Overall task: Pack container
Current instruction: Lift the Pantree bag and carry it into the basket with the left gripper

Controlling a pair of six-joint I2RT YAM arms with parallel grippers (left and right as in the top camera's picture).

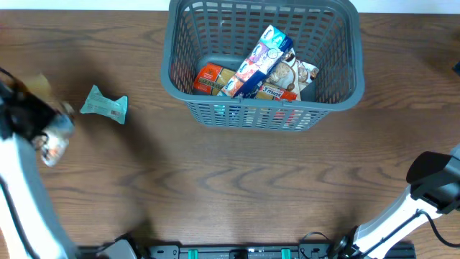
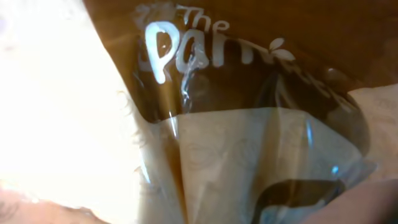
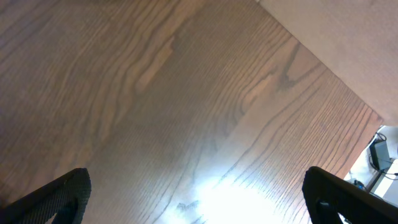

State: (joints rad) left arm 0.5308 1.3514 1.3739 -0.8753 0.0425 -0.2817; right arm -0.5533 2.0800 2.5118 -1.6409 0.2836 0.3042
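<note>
The container (image 1: 169,72), a dark grey slotted basket, stands at the table's back centre and holds several packets: a blue and white one (image 1: 260,61), an orange one (image 1: 209,78) and a pale one (image 1: 296,73). A teal packet (image 1: 105,105) lies on the table to its left. At the far left my left gripper (image 1: 37,119) is shut on a clear and brown snack packet (image 1: 54,142). That packet (image 2: 249,143) fills the left wrist view, white lettering across its top, and hides the fingers. My right gripper (image 3: 202,208) hangs open over bare wood at the near right, its dark fingertips (image 3: 62,198) wide apart.
The table is dark wood (image 1: 237,187). Its right edge (image 3: 323,62) runs past the right gripper, with pale floor beyond. The right arm (image 1: 402,212) reaches in from the bottom right, the left arm (image 1: 21,194) from the bottom left.
</note>
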